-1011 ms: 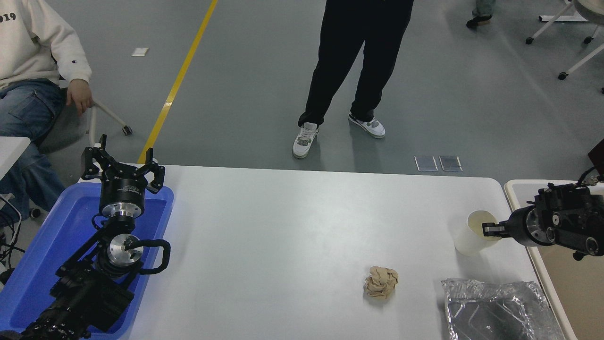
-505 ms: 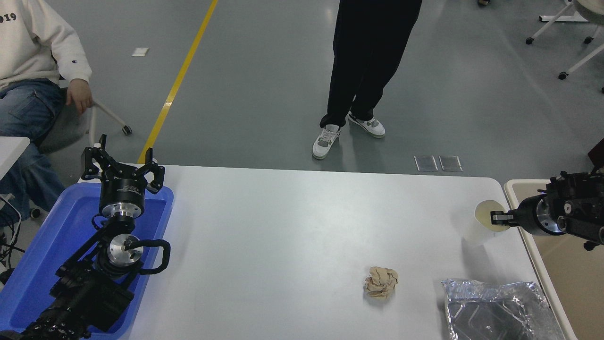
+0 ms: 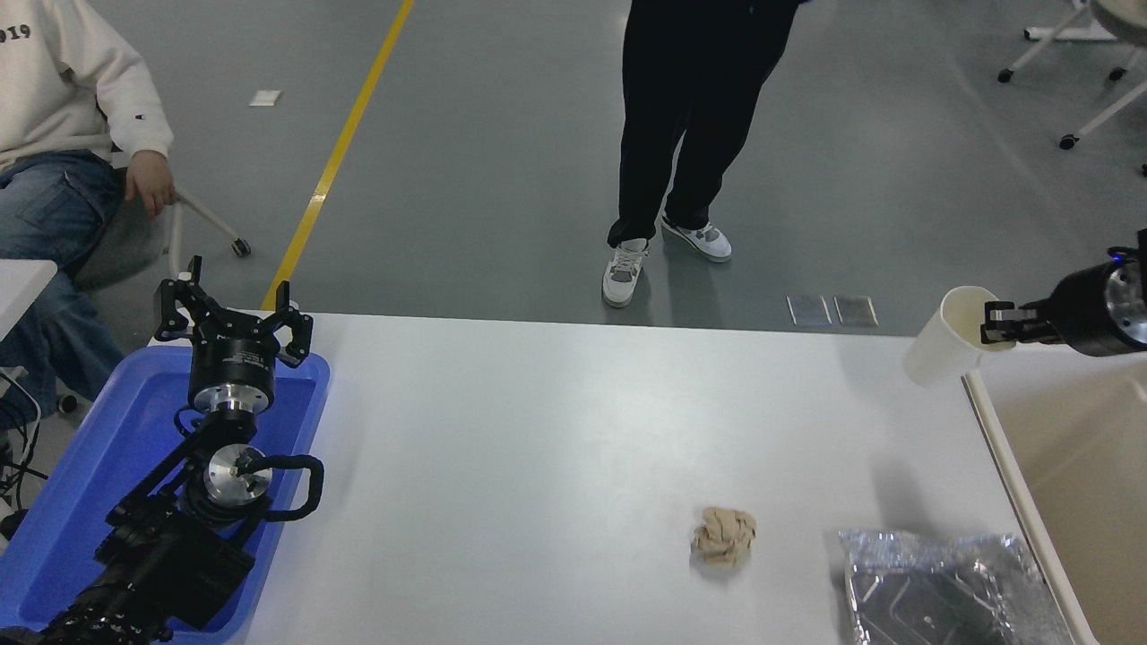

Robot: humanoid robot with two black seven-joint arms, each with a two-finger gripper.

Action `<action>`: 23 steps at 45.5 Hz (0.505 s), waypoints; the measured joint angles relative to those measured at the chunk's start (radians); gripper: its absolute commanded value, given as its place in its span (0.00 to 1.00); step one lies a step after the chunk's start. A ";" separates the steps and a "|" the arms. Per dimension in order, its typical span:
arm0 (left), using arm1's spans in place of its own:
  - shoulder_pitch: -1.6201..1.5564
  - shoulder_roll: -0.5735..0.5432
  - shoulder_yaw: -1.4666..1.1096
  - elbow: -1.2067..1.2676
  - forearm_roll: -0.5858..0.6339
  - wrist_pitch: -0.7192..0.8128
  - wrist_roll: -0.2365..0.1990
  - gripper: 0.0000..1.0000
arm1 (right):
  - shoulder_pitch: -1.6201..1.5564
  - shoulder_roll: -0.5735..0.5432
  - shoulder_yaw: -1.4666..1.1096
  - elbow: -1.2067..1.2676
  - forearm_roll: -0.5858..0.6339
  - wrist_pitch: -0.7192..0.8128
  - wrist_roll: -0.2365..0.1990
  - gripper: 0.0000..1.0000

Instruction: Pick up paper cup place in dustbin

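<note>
The white paper cup [image 3: 943,340] hangs tilted in the air above the table's far right corner, its cream inside facing right. My right gripper [image 3: 996,323] comes in from the right edge and is shut on the cup's rim. The beige dustbin [image 3: 1004,448] stands just off the table's right side, below and to the right of the cup. My left gripper [image 3: 231,313] is parked open over the blue tray at the lower left.
A crumpled tan paper ball [image 3: 724,536] lies on the white table [image 3: 538,430] near the front. A crinkled foil tray [image 3: 941,587] sits at the front right. The blue tray [image 3: 63,502] is at the left. One person stands beyond the table, another sits at the far left.
My right gripper has lifted the cup off the table and carried it up and to the right, toward the dustbin's rim. The standing person shifted their feet.
</note>
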 measured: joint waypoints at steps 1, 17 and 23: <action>0.000 0.000 0.000 0.000 0.000 0.000 0.000 0.99 | 0.020 -0.005 -0.008 0.004 0.000 0.011 0.000 0.00; 0.000 0.000 0.000 0.000 0.000 0.000 0.000 0.99 | 0.249 -0.075 -0.093 0.038 -0.001 0.150 0.002 0.00; 0.000 0.000 0.000 0.000 0.000 0.000 0.000 0.99 | 0.278 -0.122 -0.091 0.020 0.010 0.162 -0.002 0.00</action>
